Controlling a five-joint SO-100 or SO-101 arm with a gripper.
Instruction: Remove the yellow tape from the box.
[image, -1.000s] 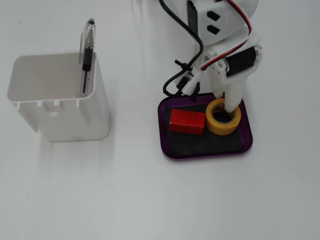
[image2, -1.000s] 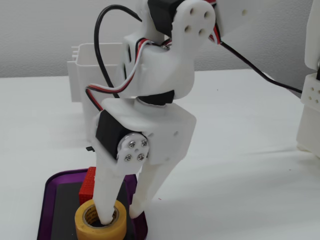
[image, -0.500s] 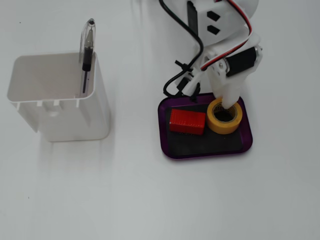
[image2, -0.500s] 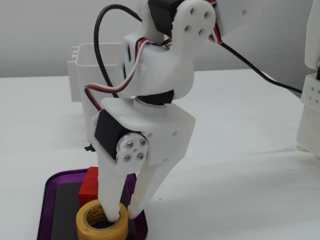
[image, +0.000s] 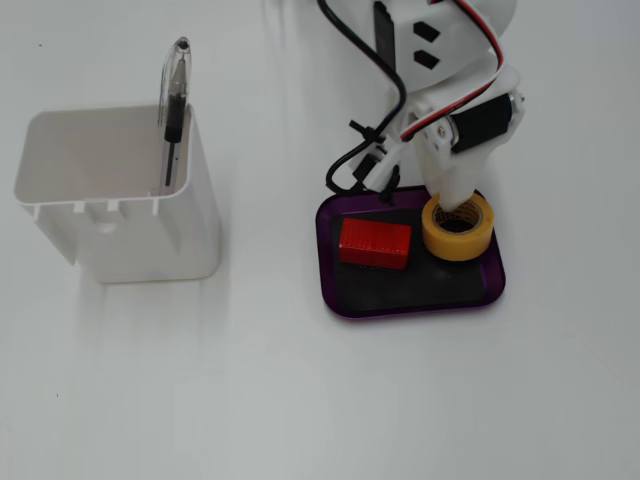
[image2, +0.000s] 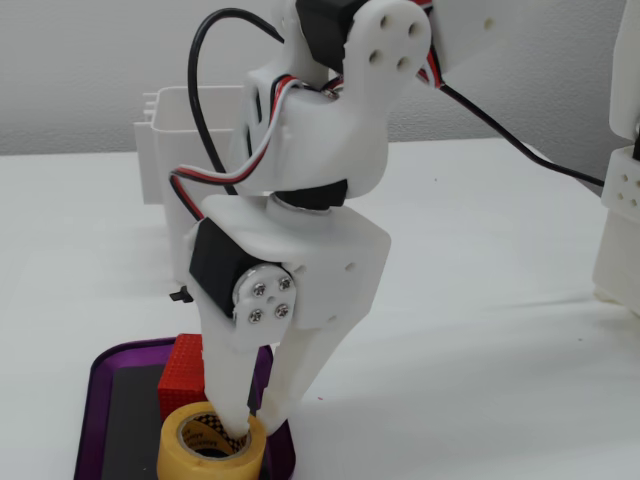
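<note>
Straddling the wall of the yellow tape (image2: 212, 448), our jaws stand all but shut at the bottom of the low fixed view: one finger reaches down into the hollow core, the other runs outside the ring, so the gripper (image2: 252, 425) brackets the wall, though we cannot tell whether it is clamped yet. That roll sits in the near corner of the box (image2: 97, 400), at the right end of the purple tray in the view from above (image: 457, 230), close to its rim. We judge the grasp is the step in hand: we should make sure of a firm hold, then lift straight up to clear the rim. Just behind lies the red block (image2: 182, 372), apart from the roll. Farther back stands the white container (image: 120, 205) with its pen (image: 175, 100).
</note>
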